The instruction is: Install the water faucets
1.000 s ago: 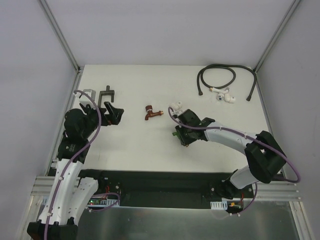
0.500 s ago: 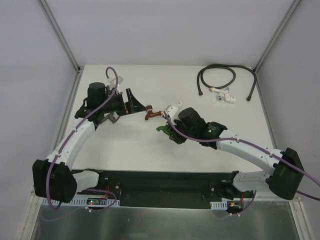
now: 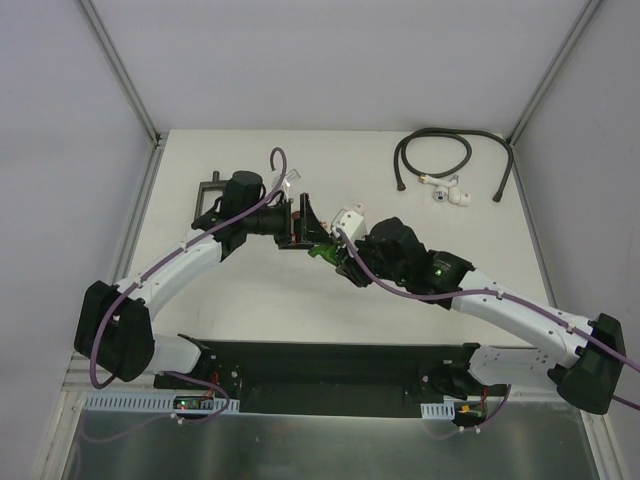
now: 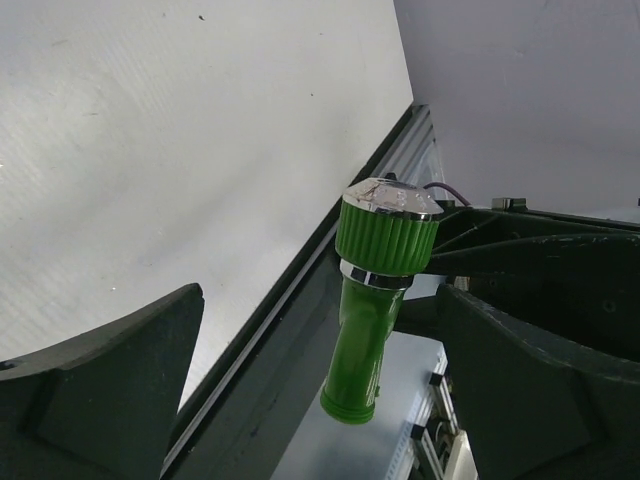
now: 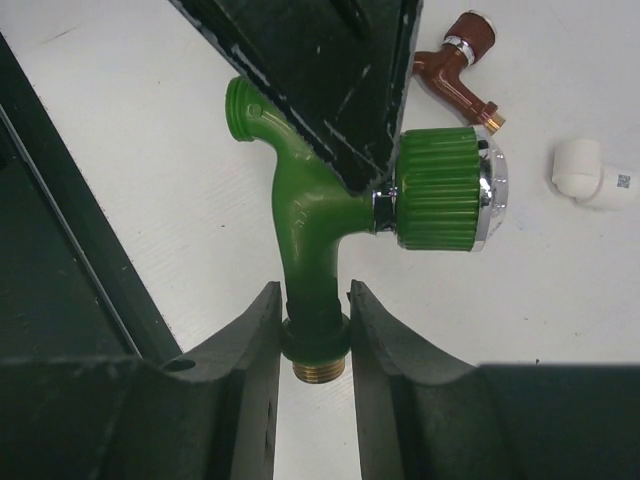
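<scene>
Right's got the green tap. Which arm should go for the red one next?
Left. Its hand is open and empty, and the red tap lies close beside it. The right hand is shut on the green tap's threaded end, so it is busy.

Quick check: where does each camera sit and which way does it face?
Top external: above and behind the bases, looking down on the table; left arm and right arm show.
Left wrist: on the left gripper, looking between its open fingers at the green faucet.
Right wrist: on the right gripper, its fingers clamped on that faucet; dark red faucet beyond.
Shared: all three show the green faucet.
</scene>
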